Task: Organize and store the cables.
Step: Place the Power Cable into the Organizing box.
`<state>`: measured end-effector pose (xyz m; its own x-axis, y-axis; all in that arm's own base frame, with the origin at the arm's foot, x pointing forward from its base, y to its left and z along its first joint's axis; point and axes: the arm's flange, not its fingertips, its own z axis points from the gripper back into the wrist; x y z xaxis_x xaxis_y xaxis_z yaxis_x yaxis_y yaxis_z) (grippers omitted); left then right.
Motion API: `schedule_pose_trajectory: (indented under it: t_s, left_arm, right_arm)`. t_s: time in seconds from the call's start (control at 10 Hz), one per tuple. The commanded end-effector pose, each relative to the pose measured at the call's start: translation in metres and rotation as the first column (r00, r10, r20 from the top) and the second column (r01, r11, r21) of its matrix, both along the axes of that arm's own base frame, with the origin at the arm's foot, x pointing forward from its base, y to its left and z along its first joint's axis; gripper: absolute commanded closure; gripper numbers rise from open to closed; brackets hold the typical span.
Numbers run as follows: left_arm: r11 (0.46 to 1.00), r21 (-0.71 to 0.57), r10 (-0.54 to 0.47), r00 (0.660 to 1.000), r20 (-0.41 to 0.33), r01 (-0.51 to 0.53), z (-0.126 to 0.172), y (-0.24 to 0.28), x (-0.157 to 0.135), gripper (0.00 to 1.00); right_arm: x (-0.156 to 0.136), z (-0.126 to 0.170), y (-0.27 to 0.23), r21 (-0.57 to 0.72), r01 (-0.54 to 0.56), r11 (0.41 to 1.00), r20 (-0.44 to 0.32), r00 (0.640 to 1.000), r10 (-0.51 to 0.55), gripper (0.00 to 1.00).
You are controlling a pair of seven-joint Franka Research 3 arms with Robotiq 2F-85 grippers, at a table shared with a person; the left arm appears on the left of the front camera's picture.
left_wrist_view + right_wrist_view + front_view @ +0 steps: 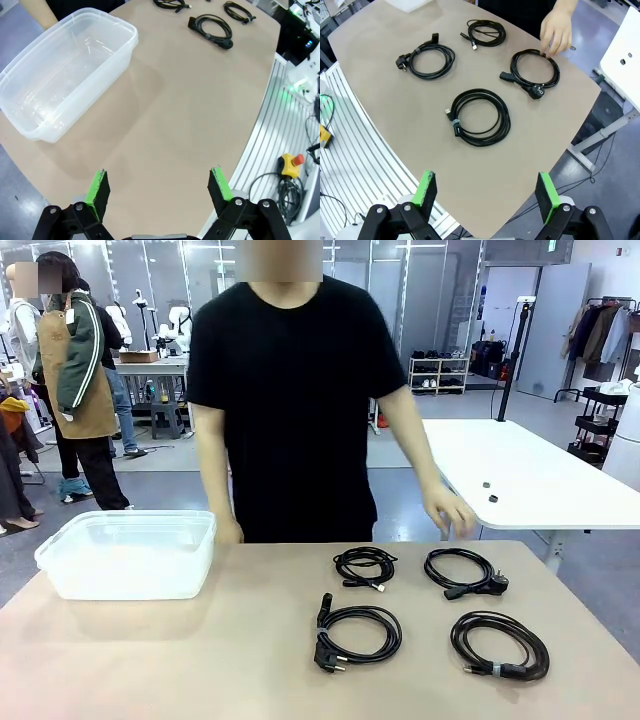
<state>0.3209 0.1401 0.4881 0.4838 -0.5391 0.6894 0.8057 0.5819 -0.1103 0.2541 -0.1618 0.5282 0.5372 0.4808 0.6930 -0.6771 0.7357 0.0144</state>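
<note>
Four coiled cables (505,120) lie spaced apart right of centre, likely for one-by-one picks. Clear plastic bin (130,575) sits far left to receive them. Left gripper (160,187) and right gripper (486,192) hang wide open, empty.

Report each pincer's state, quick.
Left pincer: open, holding nothing.
Right pincer: open, holding nothing.
</note>
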Motion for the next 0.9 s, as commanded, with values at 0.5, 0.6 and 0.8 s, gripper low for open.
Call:
schedule_pose_trajectory:
  t_s: [0.5,0.6,0.8]
  left_arm:
    - [1.000,0.001,-0.023,1.000,0.002,0.023,0.0024,0.0034,0.0014,0.00]
    - [1.000,0.001,-0.023,1.000,0.002,0.023,0.0024,0.0034,0.0014,0.00]
    - [1.000,0.001,-0.023,1.000,0.002,0.023,0.0024,0.0034,0.0014,0.00]
  right_arm:
    - [0.0015,0.0005,0.0003,-0.006,-0.001,1.000,0.006,1.000,0.001,0.00]
    - [0.0015,0.0005,0.0003,-0.006,-0.001,1.000,0.006,1.000,0.001,0.00]
    - [0.0015,0.0005,0.0003,-0.006,-0.001,1.000,0.006,1.000,0.001,0.00]
